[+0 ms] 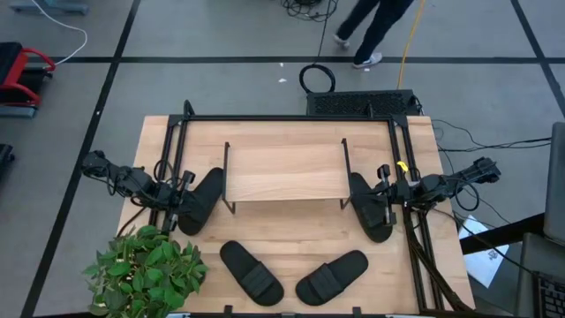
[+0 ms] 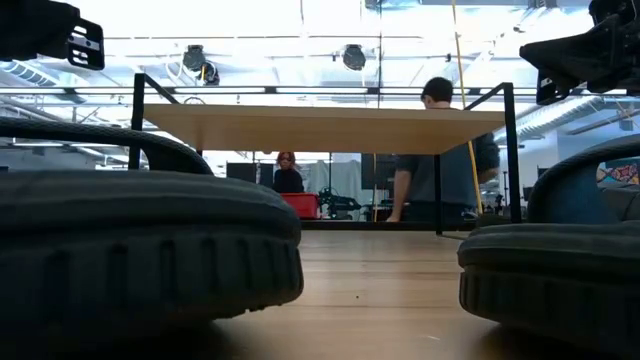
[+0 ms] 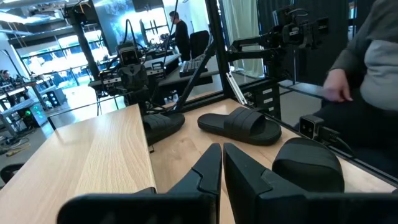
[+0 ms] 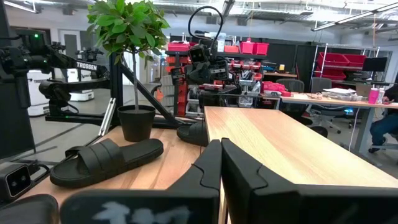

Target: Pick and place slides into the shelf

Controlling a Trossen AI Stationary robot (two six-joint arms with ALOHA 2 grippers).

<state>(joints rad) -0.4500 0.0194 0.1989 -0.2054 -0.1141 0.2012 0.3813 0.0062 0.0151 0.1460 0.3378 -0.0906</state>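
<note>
Four black slides lie sole down on the table. One slide (image 1: 201, 199) is beside the shelf's left end, one slide (image 1: 369, 205) beside its right end, and two slides (image 1: 250, 272) (image 1: 331, 276) lie near the table's near edge. The shelf (image 1: 282, 172), a light wooden board on thin black legs, stands at mid table with nothing on top. My left gripper (image 1: 181, 196) (image 3: 222, 146) hovers shut by the left slide, level with the shelf board (image 3: 93, 155). My right gripper (image 1: 385, 190) (image 4: 221, 143) hovers shut by the right slide.
A potted plant (image 1: 146, 269) stands at the table's near left corner. A black metal frame (image 1: 291, 117) runs around the table's edges. A small camera (image 4: 15, 177) sits at the near edge. A person (image 3: 367, 74) is close to the near edge; another person (image 1: 371, 26) walks beyond the far edge.
</note>
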